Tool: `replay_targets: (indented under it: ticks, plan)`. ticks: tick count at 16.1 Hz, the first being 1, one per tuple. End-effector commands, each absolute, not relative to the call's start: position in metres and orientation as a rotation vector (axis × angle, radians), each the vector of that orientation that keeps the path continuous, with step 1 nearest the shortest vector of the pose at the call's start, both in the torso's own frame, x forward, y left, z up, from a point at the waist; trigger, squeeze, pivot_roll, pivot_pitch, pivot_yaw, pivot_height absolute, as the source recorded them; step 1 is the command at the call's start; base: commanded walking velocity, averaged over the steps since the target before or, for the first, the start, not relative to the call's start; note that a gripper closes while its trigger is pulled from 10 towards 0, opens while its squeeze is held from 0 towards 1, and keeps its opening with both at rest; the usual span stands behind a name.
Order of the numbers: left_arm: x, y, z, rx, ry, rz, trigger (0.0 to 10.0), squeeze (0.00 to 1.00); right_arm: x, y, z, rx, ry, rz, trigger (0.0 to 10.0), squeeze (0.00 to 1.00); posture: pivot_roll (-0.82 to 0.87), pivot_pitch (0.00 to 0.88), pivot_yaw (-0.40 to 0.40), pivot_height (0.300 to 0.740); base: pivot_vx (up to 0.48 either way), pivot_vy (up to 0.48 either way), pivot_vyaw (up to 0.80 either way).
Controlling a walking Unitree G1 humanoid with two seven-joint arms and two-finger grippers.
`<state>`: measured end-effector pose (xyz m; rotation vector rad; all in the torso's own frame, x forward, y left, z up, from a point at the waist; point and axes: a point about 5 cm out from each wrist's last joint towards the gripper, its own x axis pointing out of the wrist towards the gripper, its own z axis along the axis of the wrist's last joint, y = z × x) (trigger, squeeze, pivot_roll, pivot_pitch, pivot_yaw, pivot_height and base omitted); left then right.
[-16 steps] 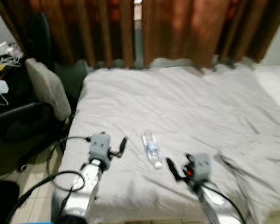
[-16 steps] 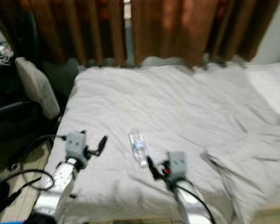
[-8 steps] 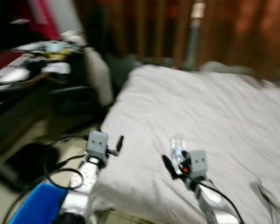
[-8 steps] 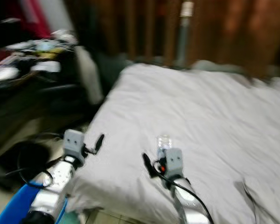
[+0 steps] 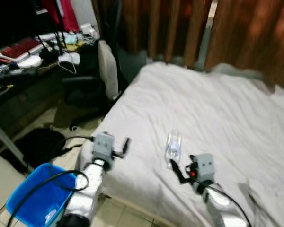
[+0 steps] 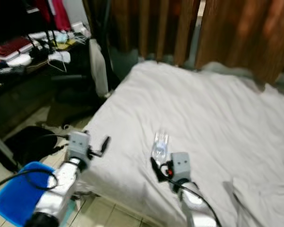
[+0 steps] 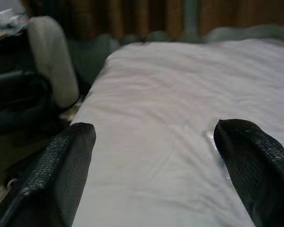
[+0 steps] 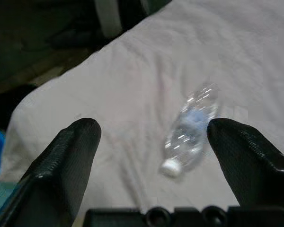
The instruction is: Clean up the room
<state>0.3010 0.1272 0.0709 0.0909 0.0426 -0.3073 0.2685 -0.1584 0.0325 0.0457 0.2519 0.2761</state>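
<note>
From my head, the plastic bottle (image 5: pixel 173 146) lay on the bed (image 5: pixel 227 109) near its front edge, just ahead of my right gripper (image 5: pixel 176 169). A blue bin (image 5: pixel 35 194) stood on the floor. Along my left gripper (image 7: pixel 154 161), fingers wide over the bed's edge. Along my right, fingers spread wide, the bottle lay between them, untouched.

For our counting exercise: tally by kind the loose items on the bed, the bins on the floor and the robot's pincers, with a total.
Clear plastic bottle lying on the white bed: 1
Blue bin on the floor: 1
Pincers, left pincer and right pincer, both open: 2
Total: 4
</note>
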Motion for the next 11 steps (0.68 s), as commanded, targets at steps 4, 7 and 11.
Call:
replay_targets:
  ticks: [4,7,11]
  plan:
    - [0.301,0.134,0.073,0.092,0.034,-0.289,10.0,0.0,0.272,-0.15,0.033,0.055,0.254,0.302,10.0,0.0,-0.07,0.071,-0.004,0.74,0.46,0.0,0.0]
    - [0.3,0.134,0.073,0.09,0.038,-0.289,10.0,0.0,0.277,-0.143,0.032,0.072,0.27,0.322,10.0,0.0,-0.05,0.08,-0.007,0.74,0.458,0.0,0.0]
    - [0.291,0.146,0.095,0.157,0.001,-0.34,10.0,0.0,0.304,-0.107,0.028,0.154,0.38,0.307,10.0,0.0,0.06,0.232,0.001,0.74,0.113,0.0,0.0]
